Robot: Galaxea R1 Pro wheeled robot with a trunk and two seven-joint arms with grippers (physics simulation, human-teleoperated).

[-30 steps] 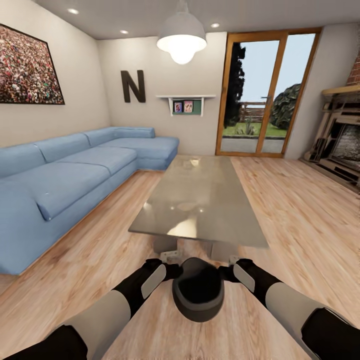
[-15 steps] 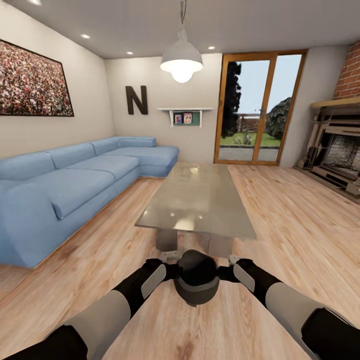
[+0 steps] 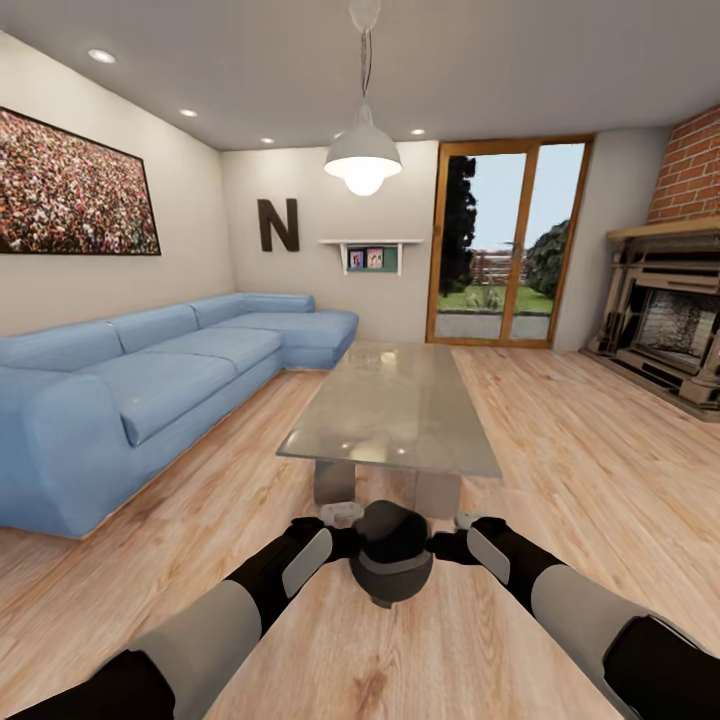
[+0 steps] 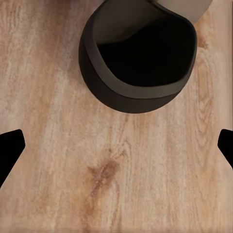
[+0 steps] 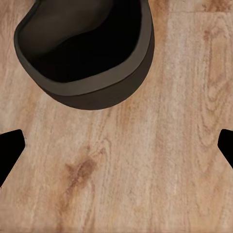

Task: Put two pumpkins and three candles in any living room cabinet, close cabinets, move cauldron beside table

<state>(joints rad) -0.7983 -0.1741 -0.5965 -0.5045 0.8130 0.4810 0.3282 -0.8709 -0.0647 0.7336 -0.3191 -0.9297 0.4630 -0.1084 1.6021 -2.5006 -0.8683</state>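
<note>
cauldron (image 3: 391, 566) sits between our two arms in the head view, low over the plank floor (image 3: 560, 440) and just short of the near end of the table (image 3: 395, 400), mouth tipped away from us. we judge the step in hand to be carrying it up to that table and setting it down beside it. the left gripper (image 3: 338, 513) and right gripper (image 3: 463, 521) flank the pot at either side, but not pressing on it from outside; we cannot tell for sure from the head view whether they touch it. each wrist view shows its own fingertips (image 4: 9, 145) spread wide at the frame edges, with nothing between them but floor, and the cauldron (image 4: 138, 53) lying ahead of the tips, its dark hollow toward the camera; the right wrist view gives the same, the cauldron (image 5: 87, 53) beyond the open tips. to do this well we should get both arms pushing inward evenly, since a squeeze hold on a round belly can slip if one side slackens. we should roll forward slowly, stop before the pot strikes the table legs (image 3: 335, 482), lower it until it rests flat on the floor, and only then draw the arms apart. the sofa (image 3: 150, 380) lies well off to the left, so the path is open.
</note>
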